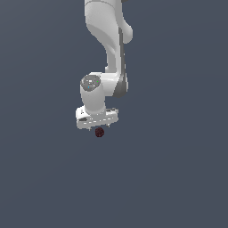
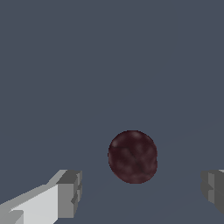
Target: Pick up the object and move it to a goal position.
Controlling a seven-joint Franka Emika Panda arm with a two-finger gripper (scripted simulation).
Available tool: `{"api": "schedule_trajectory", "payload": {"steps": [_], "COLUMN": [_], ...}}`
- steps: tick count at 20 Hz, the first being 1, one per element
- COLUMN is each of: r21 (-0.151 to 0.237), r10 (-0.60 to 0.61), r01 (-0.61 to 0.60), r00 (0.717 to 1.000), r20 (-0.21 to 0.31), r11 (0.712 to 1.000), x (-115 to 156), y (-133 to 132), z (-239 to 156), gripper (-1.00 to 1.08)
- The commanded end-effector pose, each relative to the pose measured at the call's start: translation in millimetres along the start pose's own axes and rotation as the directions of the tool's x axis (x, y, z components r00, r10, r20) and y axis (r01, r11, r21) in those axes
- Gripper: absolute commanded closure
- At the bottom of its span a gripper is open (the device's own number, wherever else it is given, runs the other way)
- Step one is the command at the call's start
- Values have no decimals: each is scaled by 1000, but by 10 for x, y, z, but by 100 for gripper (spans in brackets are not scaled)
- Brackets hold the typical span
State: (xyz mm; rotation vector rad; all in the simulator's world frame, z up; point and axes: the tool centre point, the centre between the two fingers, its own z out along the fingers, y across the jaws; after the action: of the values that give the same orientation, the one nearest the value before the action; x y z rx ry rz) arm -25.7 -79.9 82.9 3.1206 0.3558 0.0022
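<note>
The object, a small dark maroon ball with a bumpy, speckled surface point(image 1: 99, 132), lies on the flat grey floor right under the white arm's hand. In the wrist view the ball point(image 2: 133, 156) sits between the two fingers, with a gap on each side. My gripper point(image 1: 99, 128) is open and points straight down over the ball. In the wrist view my gripper point(image 2: 141, 190) shows one grey-tipped finger point(image 2: 69, 194) on one side and the other finger's tip point(image 2: 213, 189) at the picture's edge. Neither finger touches the ball.
The plain dark grey floor point(image 1: 178, 178) fills both views. The white arm point(image 1: 109, 40) rises from the hand toward the top of the exterior view. No other objects or marker show.
</note>
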Motion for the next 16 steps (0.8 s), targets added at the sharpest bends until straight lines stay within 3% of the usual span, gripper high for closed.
{"api": "schedule_trajectory", "payload": {"steps": [1,8,16], "r21": [1,1,1], "r10": [-11,-9,-12], "r01": [11,9,12], "r00": [1000,1000,1000], "r20": [1,2,1], "r11": [1000,1000,1000], "x": [-21,-25,-39], "y": [15,18,16], "z": [36,90,446], "gripper": [-92,-92,-92]}}
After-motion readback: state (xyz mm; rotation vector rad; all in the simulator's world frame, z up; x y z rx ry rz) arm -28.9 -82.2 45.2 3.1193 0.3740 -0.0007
